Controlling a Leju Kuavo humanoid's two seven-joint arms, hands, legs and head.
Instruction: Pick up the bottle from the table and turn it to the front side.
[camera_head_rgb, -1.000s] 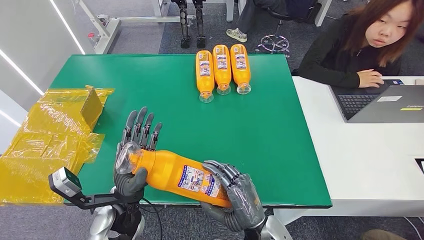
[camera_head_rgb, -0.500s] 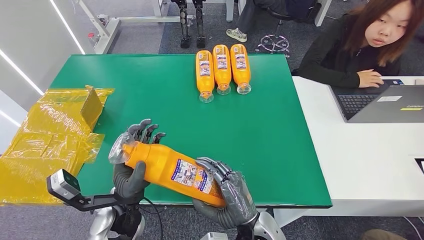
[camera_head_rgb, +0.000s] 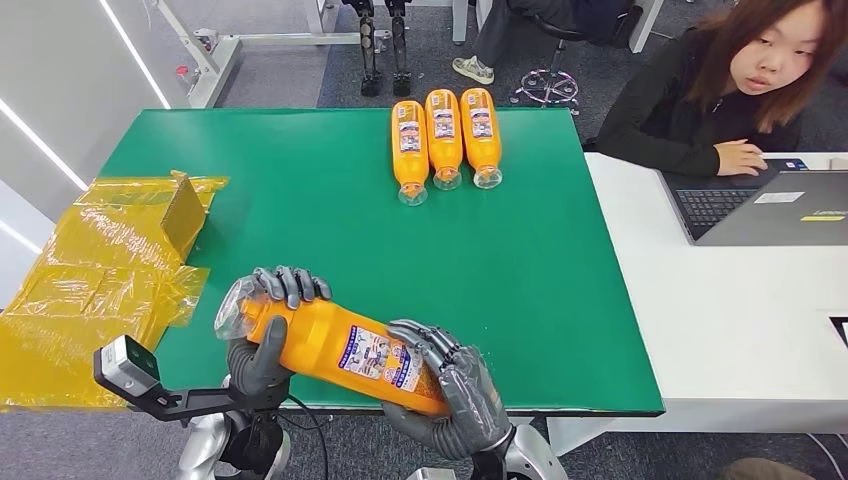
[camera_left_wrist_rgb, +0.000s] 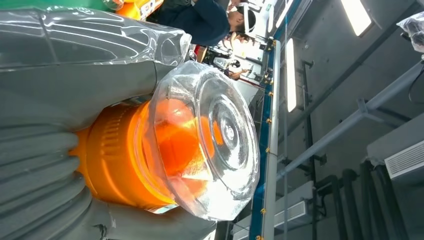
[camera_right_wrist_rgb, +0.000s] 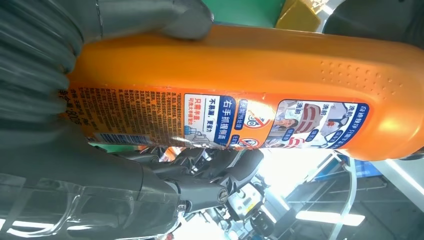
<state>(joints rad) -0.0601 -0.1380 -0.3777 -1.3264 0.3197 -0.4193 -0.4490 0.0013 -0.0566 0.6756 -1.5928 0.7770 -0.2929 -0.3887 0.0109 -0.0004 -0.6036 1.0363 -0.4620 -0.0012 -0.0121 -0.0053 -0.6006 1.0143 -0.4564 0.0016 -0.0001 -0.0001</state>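
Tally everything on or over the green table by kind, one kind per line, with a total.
Orange plastic bottles with clear caps: 4, namely three lying side by side at the far edge and one held over the near edge by the left hand and right hand.
Yellow plastic sheets: 1
Brown cardboard boxes: 1
Total: 6

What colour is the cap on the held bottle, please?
Clear, see-through cap over an orange neck; the left wrist view shows it best.
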